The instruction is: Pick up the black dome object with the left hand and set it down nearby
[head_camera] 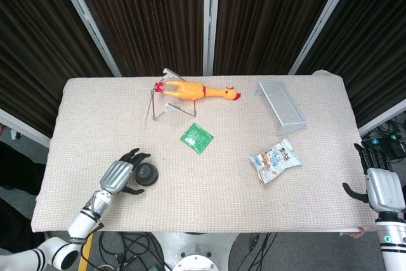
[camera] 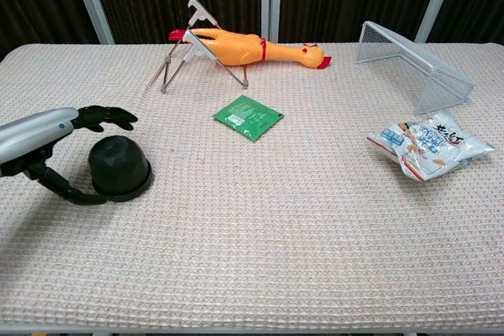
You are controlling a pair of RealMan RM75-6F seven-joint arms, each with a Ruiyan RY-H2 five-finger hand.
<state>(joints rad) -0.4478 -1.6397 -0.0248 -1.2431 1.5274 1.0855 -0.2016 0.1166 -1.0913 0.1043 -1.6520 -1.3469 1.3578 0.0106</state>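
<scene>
The black dome (head_camera: 147, 173) (camera: 119, 166) sits on the beige mat at the front left. My left hand (head_camera: 122, 176) (camera: 55, 147) is right beside it on its left, fingers spread around it, thumb low near its base and the other fingers arched over its far side; I cannot tell whether they touch it. Nothing is lifted. My right hand (head_camera: 377, 182) hangs at the table's right front edge, fingers apart and holding nothing; the chest view does not show it.
A green packet (head_camera: 196, 137) (camera: 248, 116) lies mid-table. A rubber chicken (head_camera: 196, 91) (camera: 252, 48) rests on a wire stand at the back. A wire mesh rack (head_camera: 281, 106) (camera: 413, 64) lies back right, a snack bag (head_camera: 275, 160) (camera: 429, 145) in front of it.
</scene>
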